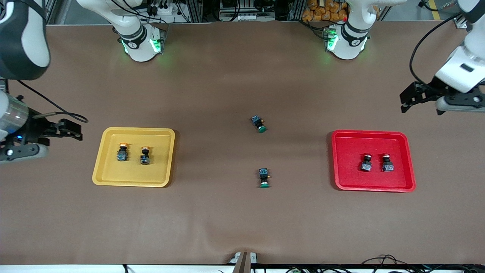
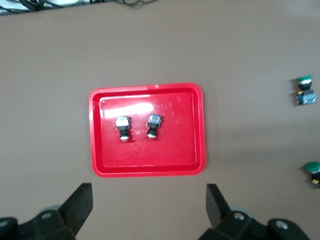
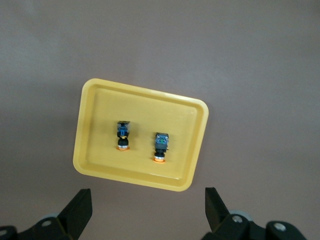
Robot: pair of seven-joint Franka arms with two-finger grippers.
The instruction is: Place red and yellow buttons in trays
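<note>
The yellow tray (image 1: 161, 161) lies toward the right arm's end of the table and holds two yellow-capped buttons (image 1: 122, 151) (image 1: 145, 155), side by side. In the red tray (image 1: 346, 168), toward the left arm's end, two red-capped buttons (image 1: 366, 162) (image 1: 387, 163) stand close together. My left gripper (image 1: 406, 99) hangs open and empty over bare table at that end. The left wrist view shows my left gripper (image 2: 149, 205), the red tray (image 2: 182, 142) and both buttons (image 2: 123, 127) (image 2: 153, 125). My right gripper (image 1: 77, 131) is open and empty over bare table beside the yellow tray (image 3: 97, 142), whose buttons (image 3: 122, 134) (image 3: 160, 146) show too.
Two green-capped buttons lie on the brown table between the trays, one (image 1: 259, 123) farther from the front camera than the other (image 1: 264, 178). Both green-capped buttons (image 2: 304, 91) (image 2: 312, 169) also appear in the left wrist view. The arm bases stand along the table's back edge.
</note>
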